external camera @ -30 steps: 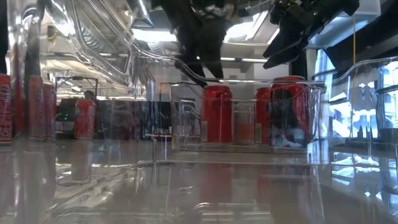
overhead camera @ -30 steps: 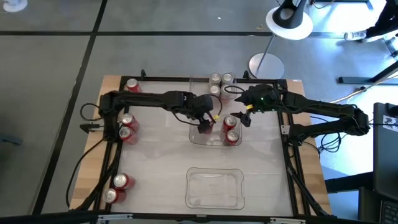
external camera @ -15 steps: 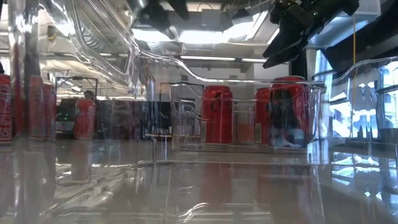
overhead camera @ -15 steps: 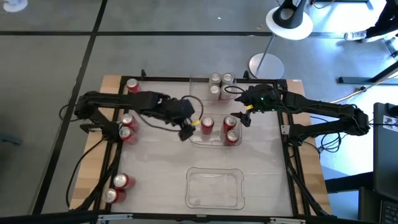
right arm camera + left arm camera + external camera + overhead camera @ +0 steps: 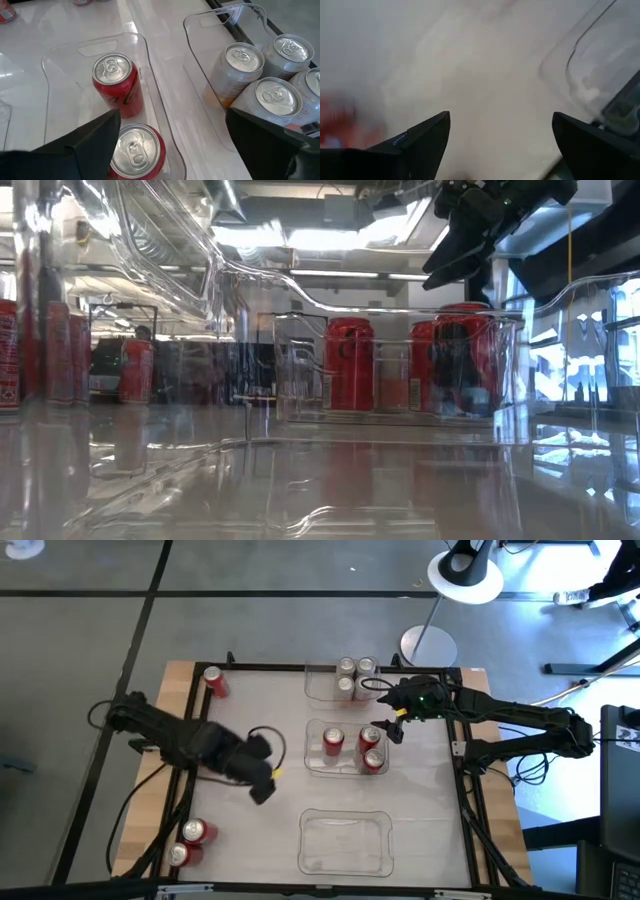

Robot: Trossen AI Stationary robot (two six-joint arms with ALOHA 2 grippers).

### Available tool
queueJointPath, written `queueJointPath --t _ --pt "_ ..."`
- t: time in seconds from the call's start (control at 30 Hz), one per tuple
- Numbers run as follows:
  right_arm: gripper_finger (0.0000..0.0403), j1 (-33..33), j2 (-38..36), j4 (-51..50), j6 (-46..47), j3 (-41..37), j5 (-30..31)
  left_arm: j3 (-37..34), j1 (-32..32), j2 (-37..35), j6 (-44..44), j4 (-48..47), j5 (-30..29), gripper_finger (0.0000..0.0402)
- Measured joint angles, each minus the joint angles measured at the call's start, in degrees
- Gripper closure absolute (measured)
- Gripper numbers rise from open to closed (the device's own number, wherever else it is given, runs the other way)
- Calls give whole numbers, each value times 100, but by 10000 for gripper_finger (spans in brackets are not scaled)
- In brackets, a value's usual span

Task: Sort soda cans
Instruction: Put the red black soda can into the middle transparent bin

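Observation:
Three red soda cans (image 5: pixel 333 742) stand upright in the middle clear tray (image 5: pixel 312 765); the right wrist view shows two of them (image 5: pixel 118 85). Silver cans (image 5: pixel 345 667) stand in the far tray (image 5: pixel 240 70). More red cans sit at the table's left: one at the far corner (image 5: pixel 213 680), two at the near corner (image 5: pixel 195 832). My left gripper (image 5: pixel 262 787) is open over bare table left of centre, its fingers wide apart (image 5: pixel 500 140). My right gripper (image 5: pixel 392 725) hangs open above the middle tray's right side (image 5: pixel 170 130).
A third clear tray (image 5: pixel 345 840) lies near the table's near edge, right of my left gripper, and its corner shows in the left wrist view (image 5: pixel 600 65). A black frame (image 5: pixel 300 667) runs around the table. In the low view, red cans (image 5: pixel 135 370) stand at the left.
My left gripper has drawn back from the middle tray toward the table's left and near edge, across open table. A red can now stands uncovered in the tray's left part, where the gripper was. The right arm has kept still.

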Motion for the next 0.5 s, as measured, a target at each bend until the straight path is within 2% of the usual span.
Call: queueJointPath --t 0.17,0.33,0.5 --pt "43 0 0 17 0 0 3 0 -657 -15 -1395 -433 404 66" --pt "43 0 0 22 0 0 5 -2 -1209 -12 -1953 -377 661 66" --pt "43 0 0 22 0 0 7 -1 -1836 -10 -2451 -374 1179 66"
